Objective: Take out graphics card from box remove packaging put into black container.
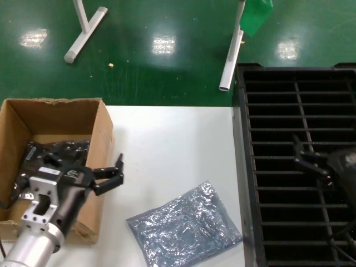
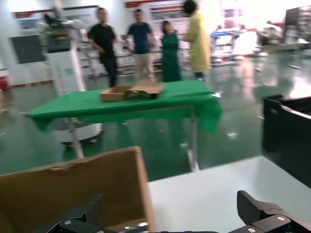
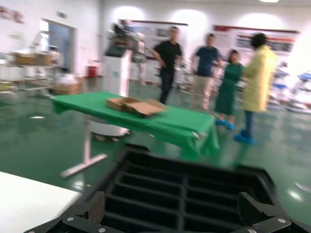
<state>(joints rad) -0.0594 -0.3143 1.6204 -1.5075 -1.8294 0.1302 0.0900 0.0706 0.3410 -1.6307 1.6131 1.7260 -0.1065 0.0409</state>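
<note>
Graphics card: no bare dark board shows in any view; whether the bag on the counter holds one, I cannot tell.
Packaging: a crinkly, shiny silver-grey anti-static plastic bag lies flat at the lower centre of the head view, between carton and crate, touching neither; it looks puffed and rumpled.
Box: a brown corrugated cardboard carton with a ragged top edge stands at the left of the head view, open upward; dark glossy bagged items lie inside.
Left pincer: the black left pincer hovers over the carton's near right wall with its jaws spread wide and nothing between them, likely placed to reach either into the carton or toward the bag.
Black container: a large black plastic crate crossed by thin bars into long narrow slots fills the right of the head view, abutting the counter edge.
Right pincer: the right pincer hangs over the crate's slots, jaws wide and empty.
Counter: smooth white counter, matte.
</note>
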